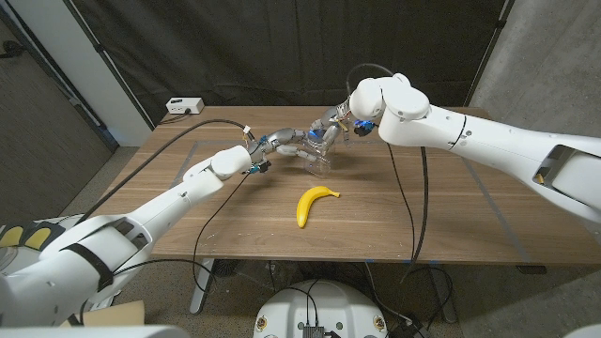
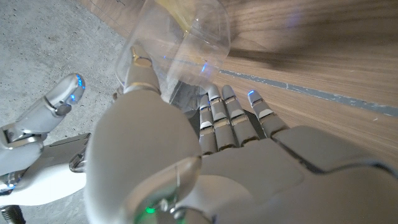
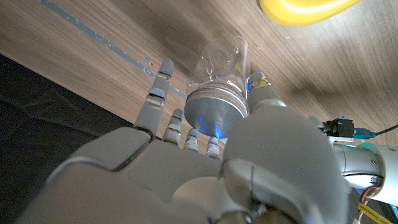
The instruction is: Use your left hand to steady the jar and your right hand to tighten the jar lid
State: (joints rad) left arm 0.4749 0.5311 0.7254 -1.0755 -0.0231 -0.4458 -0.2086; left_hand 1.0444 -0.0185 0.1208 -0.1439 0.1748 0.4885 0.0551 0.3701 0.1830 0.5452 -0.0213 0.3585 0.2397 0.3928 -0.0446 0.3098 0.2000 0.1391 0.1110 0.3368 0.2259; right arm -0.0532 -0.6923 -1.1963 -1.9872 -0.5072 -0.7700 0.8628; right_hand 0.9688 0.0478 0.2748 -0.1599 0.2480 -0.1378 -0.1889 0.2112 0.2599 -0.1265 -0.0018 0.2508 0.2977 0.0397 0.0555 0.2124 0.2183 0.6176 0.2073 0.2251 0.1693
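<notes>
Both hands meet at the clear glass jar (image 1: 319, 161), which stands just behind the banana (image 1: 315, 204). The left hand (image 1: 282, 144) wraps the jar's body; the right hand (image 1: 335, 126) holds its fingers (image 3: 163, 76) open beside the metal lid (image 3: 215, 113). Judging from this, the left should clamp firmly while the right twists squarely, so the glass neither spins nor tips.

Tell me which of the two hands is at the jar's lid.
The right hand: its fingers are open beside the metal lid, while the left hand is at the clear jar body.
</notes>
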